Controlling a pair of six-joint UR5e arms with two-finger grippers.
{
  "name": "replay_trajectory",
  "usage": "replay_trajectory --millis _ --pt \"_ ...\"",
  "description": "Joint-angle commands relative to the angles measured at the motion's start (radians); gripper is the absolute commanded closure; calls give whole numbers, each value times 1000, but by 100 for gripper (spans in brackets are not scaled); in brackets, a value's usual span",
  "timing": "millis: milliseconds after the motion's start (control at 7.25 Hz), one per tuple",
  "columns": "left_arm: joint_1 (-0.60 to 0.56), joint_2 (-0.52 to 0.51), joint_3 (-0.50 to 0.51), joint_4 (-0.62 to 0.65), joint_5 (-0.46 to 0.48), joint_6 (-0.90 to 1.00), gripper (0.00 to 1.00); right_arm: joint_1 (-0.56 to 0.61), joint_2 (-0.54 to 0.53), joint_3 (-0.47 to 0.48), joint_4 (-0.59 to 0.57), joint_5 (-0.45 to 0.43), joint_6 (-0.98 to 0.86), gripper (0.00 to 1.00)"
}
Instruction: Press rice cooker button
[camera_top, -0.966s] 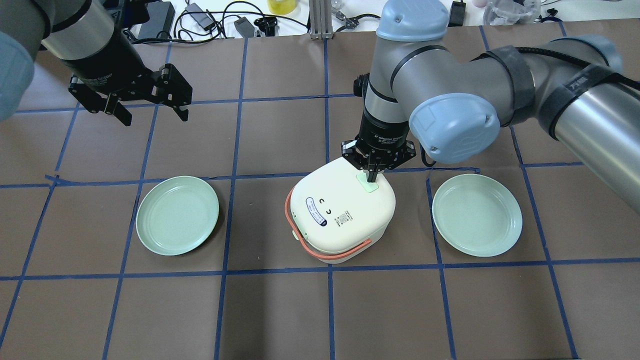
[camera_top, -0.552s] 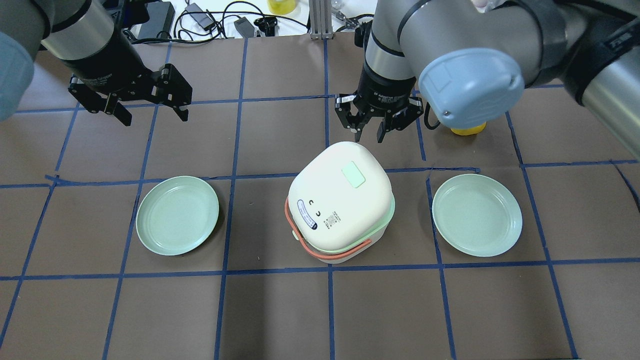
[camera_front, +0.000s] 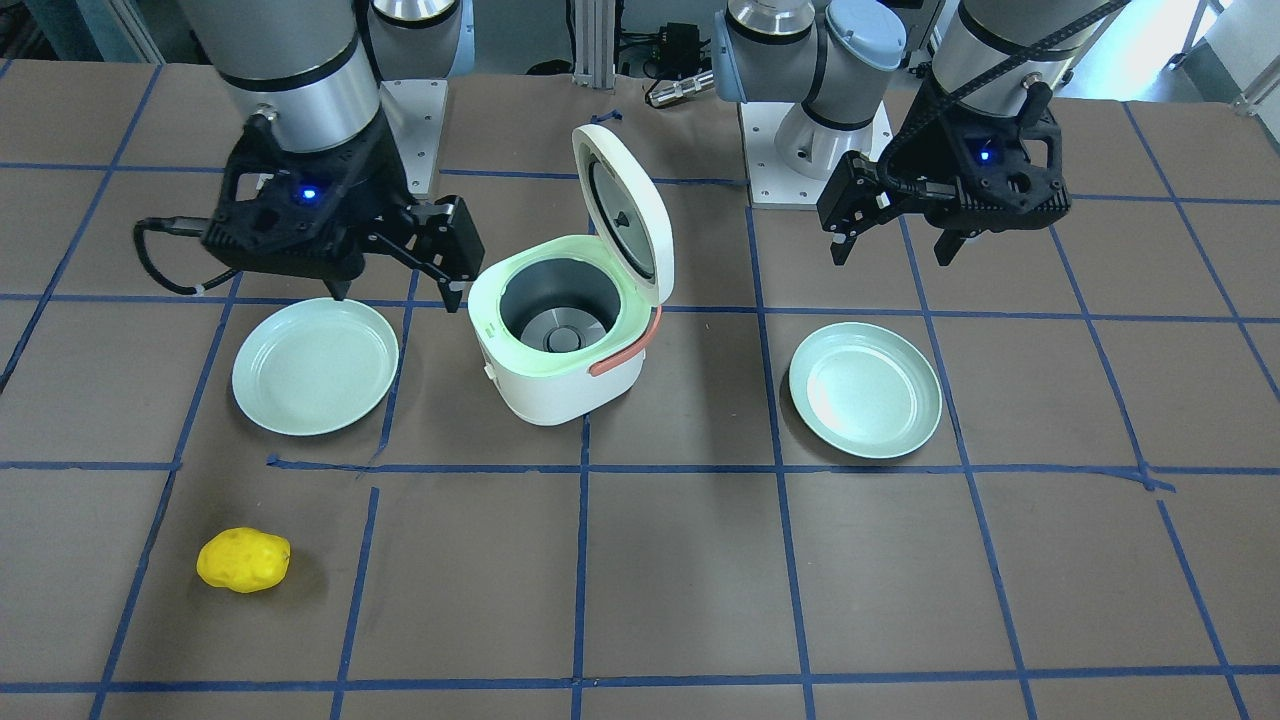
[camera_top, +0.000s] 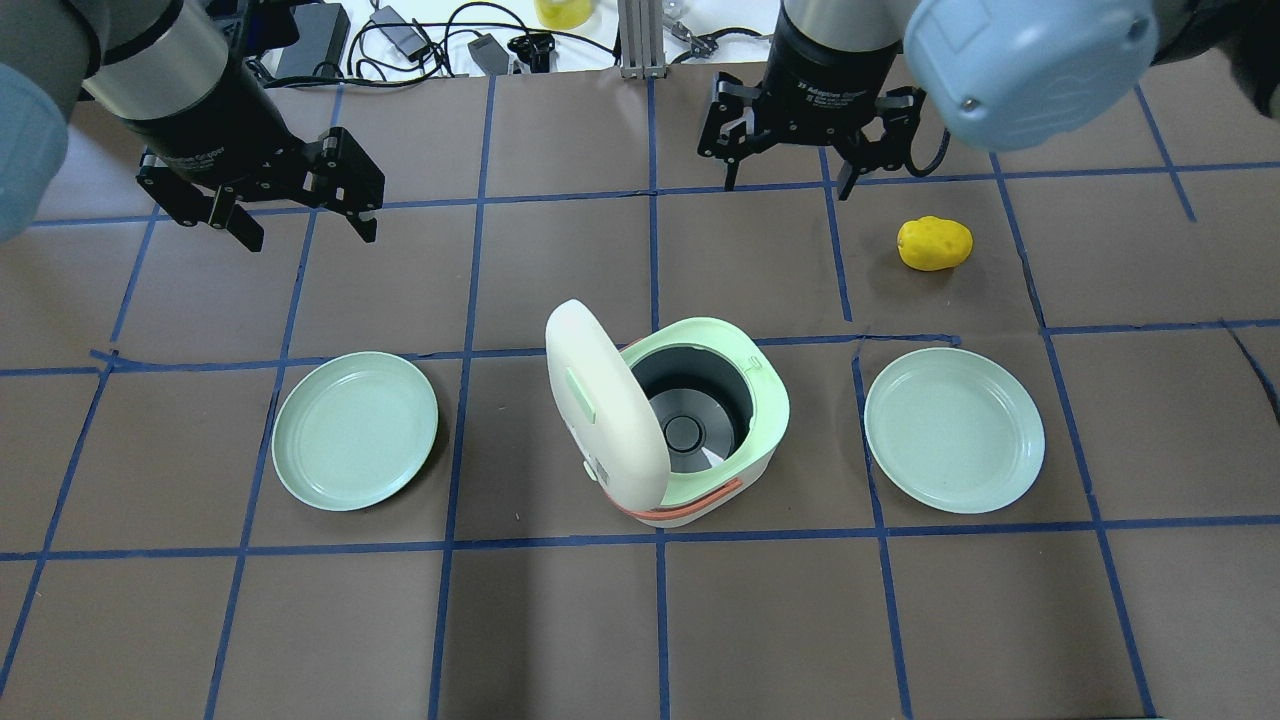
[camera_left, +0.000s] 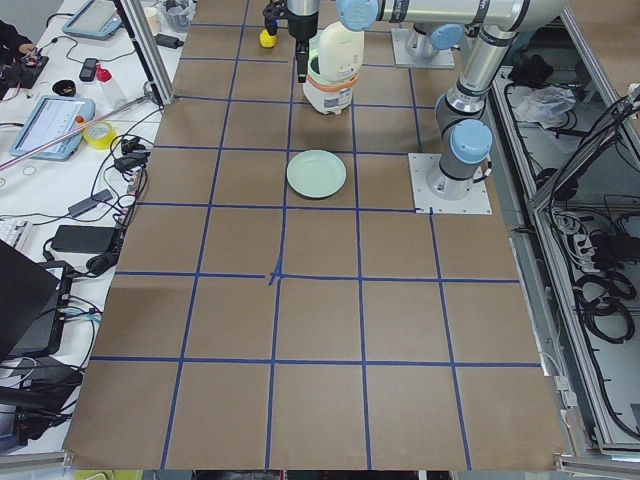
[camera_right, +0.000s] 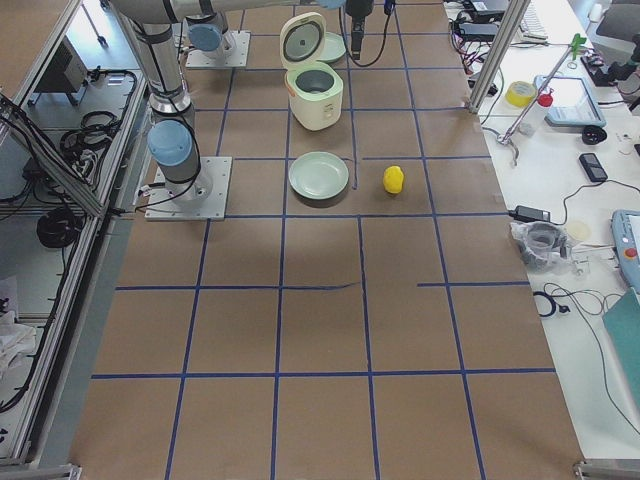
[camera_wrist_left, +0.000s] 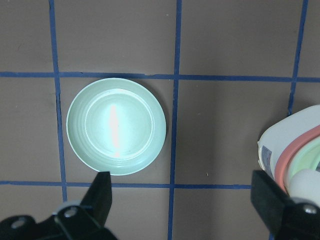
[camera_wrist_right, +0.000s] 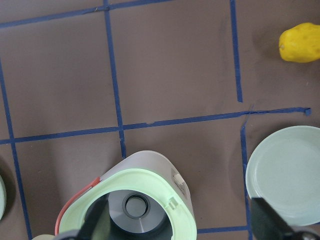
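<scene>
The white rice cooker (camera_top: 770, 400) stands mid-table with its lid (camera_top: 600, 400) swung up, which shows the pale green rim and grey inner pot (camera_front: 555, 320). Its coral handle (camera_front: 625, 350) lies along the side. My right gripper (camera_top: 788, 185) is open and empty, raised beyond the cooker's far side and clear of it. My left gripper (camera_top: 310, 235) is open and empty, high above the table's far left. In the left wrist view the cooker (camera_wrist_left: 295, 150) sits at the right edge. The right wrist view looks down on its open pot (camera_wrist_right: 135, 205).
Two pale green plates flank the cooker, the left plate (camera_top: 355, 430) and the right plate (camera_top: 955, 430). A yellow potato-like object (camera_top: 934, 243) lies beyond the right plate. Cables and clutter line the table's far edge (camera_top: 420, 40).
My right gripper rose off the green button on the lid, drew back to the far side and opened. The cooker's lid sprang up. The left arm has not moved.
</scene>
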Motion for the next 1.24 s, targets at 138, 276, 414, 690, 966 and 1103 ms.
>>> replay_trajectory --millis 138,276,414,690,966,1103 --pt "0 0 0 0 0 -1 0 -144 -11 -3 49 -6 -59 0" --pt "0 0 0 0 0 -1 0 -151 -21 -3 84 -34 -59 0" --pt "0 0 0 0 0 0 0 -151 -35 -3 100 -73 -61 0" --pt "0 0 0 0 0 0 0 -149 -34 11 101 -77 -61 0" --pt "0 0 0 0 0 0 0 -149 -40 11 104 -77 -61 0" --pt "0 0 0 0 0 0 0 -154 -42 11 104 -77 -61 0"
